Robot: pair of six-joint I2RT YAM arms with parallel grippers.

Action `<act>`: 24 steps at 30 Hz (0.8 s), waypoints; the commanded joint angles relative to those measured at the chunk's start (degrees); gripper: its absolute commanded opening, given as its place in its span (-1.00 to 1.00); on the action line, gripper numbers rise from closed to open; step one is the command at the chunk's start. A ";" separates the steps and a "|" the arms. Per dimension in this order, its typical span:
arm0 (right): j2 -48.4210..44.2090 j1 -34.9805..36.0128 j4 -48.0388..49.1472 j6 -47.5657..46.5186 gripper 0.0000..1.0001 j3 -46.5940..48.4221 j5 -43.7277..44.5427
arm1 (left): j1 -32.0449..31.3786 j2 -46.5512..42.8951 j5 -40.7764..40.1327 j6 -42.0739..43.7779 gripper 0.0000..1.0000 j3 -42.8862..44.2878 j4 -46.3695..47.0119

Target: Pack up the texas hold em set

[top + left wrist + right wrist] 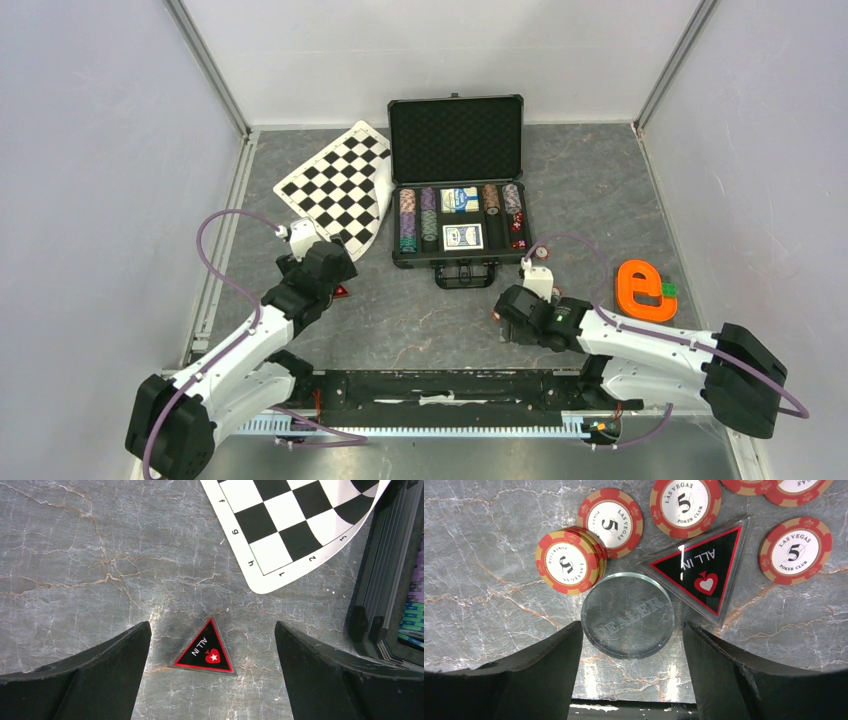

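The black case [455, 130] lies open at the back centre, with chip rows, two card decks and red dice in its tray. My left gripper [211, 627] is open, low over a black-and-red triangular "ALL IN" button [206, 650] that lies flat below its fingers; it also shows in the top view [335, 280]. My right gripper [631, 627] is open over a clear round "DEALER" button [628, 615]. Beside that lie a second "ALL IN" triangle [704, 570], a small stack of red "5" chips [569, 562] and several loose red chips [795, 551].
The black-and-white checkered board [340, 185] lies left of the case, its edge curling against the case side [385, 605]. An orange e-shaped object [645, 290] lies at the right. The case handle [465, 275] faces the arms.
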 commanded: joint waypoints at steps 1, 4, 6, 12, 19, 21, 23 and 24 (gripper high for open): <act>-0.32 -1.71 3.80 -1.07 0.55 -1.37 -1.79 | 0.46 -0.78 -0.29 -1.81 0.99 0.51 1.97; -0.21 -3.10 3.99 -2.20 0.52 -1.40 -1.93 | 0.49 -0.77 -0.24 -1.64 0.99 0.35 2.24; 0.38 -3.36 3.74 -2.93 0.47 -1.25 -1.63 | 0.46 -0.61 -0.08 -1.48 0.99 0.41 2.49; 0.85 -3.36 -1.83 -7.24 0.23 4.54 -2.62 | 0.48 -1.16 3.09 -1.78 0.99 0.48 2.95; -5.31 -3.44 -7.74 -12.14 0.15 12.23 -5.91 | 0.46 -3.95 7.32 -5.02 0.99 0.45 0.59; -4.33 -3.46 -7.79 -14.68 0.15 15.72 -4.84 | 0.50 -4.25 7.48 -5.36 0.99 0.23 0.62; -1.36 -4.97 -6.94 -18.48 0.14 20.59 -3.78 | 0.50 -4.12 7.83 -5.56 0.99 0.31 0.66; 0.44 -6.35 -6.10 -21.04 0.14 22.99 -4.08 | 0.50 -3.98 8.08 -5.65 0.99 0.41 0.66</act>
